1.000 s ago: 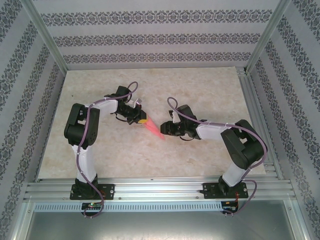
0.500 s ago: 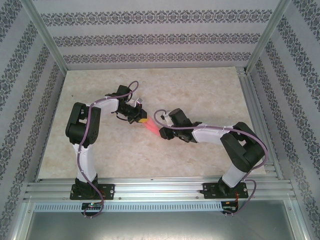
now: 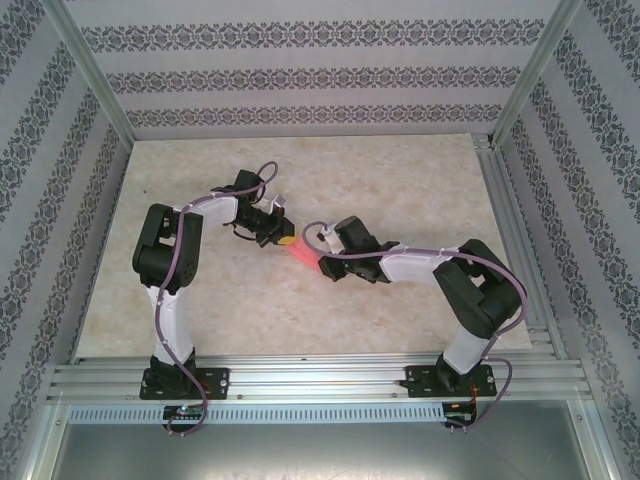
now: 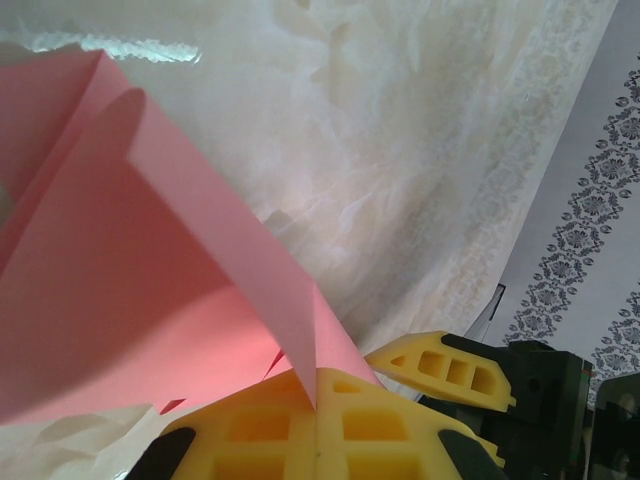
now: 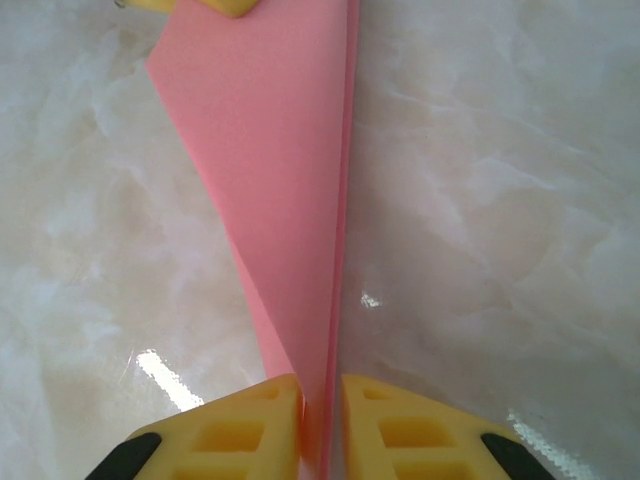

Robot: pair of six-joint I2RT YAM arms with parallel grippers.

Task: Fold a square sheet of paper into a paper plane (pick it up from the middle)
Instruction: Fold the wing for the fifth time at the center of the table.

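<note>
Right fingers [image 5: 225,435] narrowed, paper plane [image 5: 285,200] between them

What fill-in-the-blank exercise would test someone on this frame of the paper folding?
1. The folded paper plane is ___ in colour.
2. The left gripper is shut and the right gripper is closing on the ___.
3. The fingers of both grippers are ___ in colour.
Missing words: pink; paper plane; yellow.
</note>
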